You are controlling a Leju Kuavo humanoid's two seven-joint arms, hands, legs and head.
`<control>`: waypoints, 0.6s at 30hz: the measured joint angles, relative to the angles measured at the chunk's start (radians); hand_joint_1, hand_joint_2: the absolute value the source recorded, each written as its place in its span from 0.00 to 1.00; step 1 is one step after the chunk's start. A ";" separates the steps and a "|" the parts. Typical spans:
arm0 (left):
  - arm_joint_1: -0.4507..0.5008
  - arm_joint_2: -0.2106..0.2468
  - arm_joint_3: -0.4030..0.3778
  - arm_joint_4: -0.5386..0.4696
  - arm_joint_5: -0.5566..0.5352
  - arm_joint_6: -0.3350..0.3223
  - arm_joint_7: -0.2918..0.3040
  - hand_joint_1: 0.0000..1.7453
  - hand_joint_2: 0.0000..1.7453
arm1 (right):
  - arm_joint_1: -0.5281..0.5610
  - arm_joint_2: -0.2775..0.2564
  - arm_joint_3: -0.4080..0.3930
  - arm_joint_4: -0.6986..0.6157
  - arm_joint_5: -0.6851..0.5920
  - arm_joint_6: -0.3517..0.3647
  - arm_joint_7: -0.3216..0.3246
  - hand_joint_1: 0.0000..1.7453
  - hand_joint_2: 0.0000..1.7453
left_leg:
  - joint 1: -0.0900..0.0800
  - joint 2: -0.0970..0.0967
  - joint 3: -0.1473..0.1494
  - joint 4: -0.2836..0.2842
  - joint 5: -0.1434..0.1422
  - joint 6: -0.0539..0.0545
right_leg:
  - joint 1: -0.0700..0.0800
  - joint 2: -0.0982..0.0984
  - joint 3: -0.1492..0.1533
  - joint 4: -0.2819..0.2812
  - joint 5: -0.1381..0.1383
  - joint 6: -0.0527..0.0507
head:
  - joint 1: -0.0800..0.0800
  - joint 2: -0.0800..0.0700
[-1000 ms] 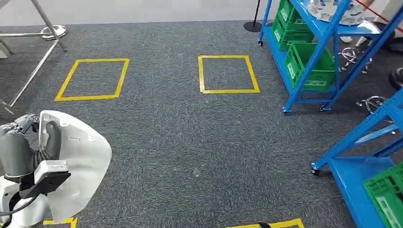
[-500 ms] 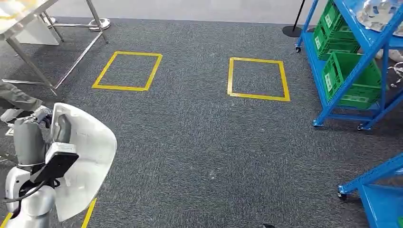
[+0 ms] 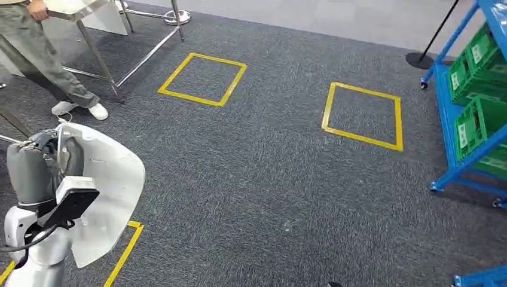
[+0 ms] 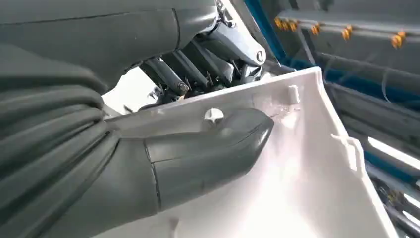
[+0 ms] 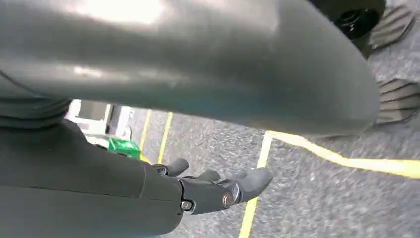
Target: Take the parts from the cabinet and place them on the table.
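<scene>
My left hand [image 3: 37, 172] grips a large white curved plastic part [image 3: 110, 191] at the lower left of the head view, held above the carpet. In the left wrist view the thick grey thumb [image 4: 203, 153] presses on the inner face of the white part [image 4: 302, 188], while the darker fingers reach over its rim. In the right wrist view my right hand [image 5: 213, 188] hangs beside my body over the carpet; its fingers are apart and hold nothing. The table [image 3: 81, 8] stands at the far left with metal legs.
A person [image 3: 42, 51] stands at the table. The blue cabinet [image 3: 460, 158] with green crates [image 3: 478, 125] is at the right edge. Yellow tape squares [image 3: 203, 79] [image 3: 363, 115] mark the grey carpet. A black post base [image 3: 418, 60] sits near the cabinet.
The whole picture has shifted right: the camera has turned left. The table and a person have come further into view at the top left, and the cabinet has slid to the right edge. My left hand still holds the part.
</scene>
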 joint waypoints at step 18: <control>0.003 -0.014 -0.003 -0.010 -0.025 0.017 -0.006 1.00 1.00 | 0.006 -0.001 -0.002 0.000 0.000 0.013 -0.010 0.00 0.00 | 0.001 -0.012 -0.145 0.286 -0.141 -0.059 | 0.002 -0.023 0.016 -0.117 0.101 -0.054 | -0.008 0.000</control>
